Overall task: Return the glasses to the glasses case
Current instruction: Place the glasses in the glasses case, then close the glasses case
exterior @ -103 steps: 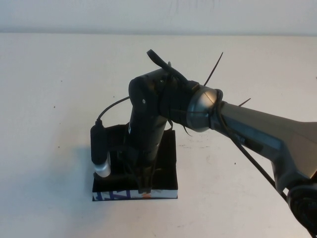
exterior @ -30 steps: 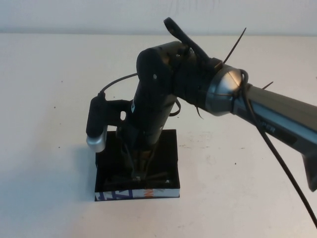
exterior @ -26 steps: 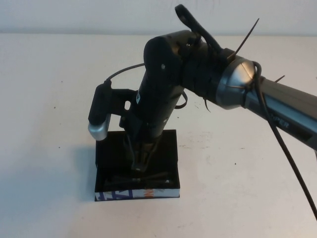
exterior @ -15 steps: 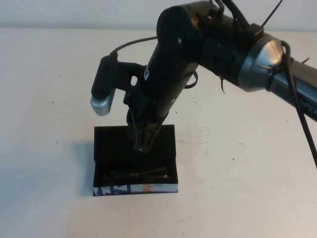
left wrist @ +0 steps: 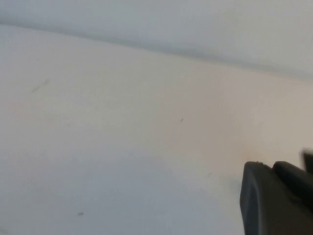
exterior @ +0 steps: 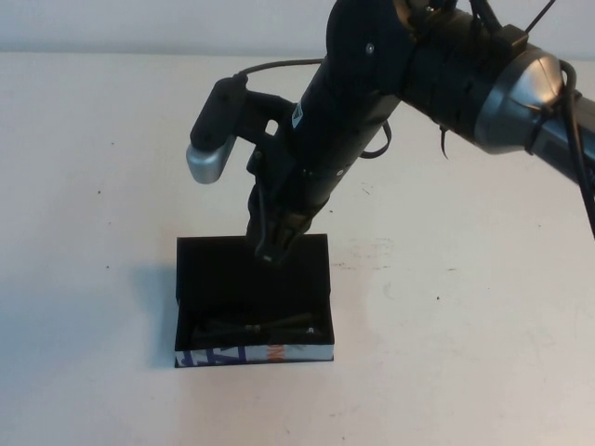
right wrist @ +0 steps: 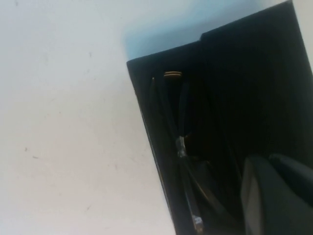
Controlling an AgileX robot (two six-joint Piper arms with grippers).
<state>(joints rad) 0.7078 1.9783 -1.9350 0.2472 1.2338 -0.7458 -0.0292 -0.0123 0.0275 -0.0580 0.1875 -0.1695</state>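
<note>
The glasses case (exterior: 214, 279) lies open on the white table, its white printed side (exterior: 251, 356) facing the front edge. Inside, along the front wall, lie the dark glasses (exterior: 256, 328), folded flat. My right gripper (exterior: 271, 255) hangs above the back part of the case, pointing down, shut and holding nothing. The right wrist view looks down on the case (right wrist: 254, 73) with the glasses (right wrist: 182, 142) in it and the shut gripper (right wrist: 274, 196) clear above them. My left gripper (left wrist: 274, 196) shows only in its own wrist view, over bare table, fingers together.
The white tabletop (exterior: 465, 307) spreads on all sides of the case. The right arm's wrist camera (exterior: 212, 139) sticks out to the left of the arm. A pale wall runs along the table's far edge.
The right arm has lifted up out of the case and drawn toward the back, its gripper shut and empty. The glasses stay lying in the case.
</note>
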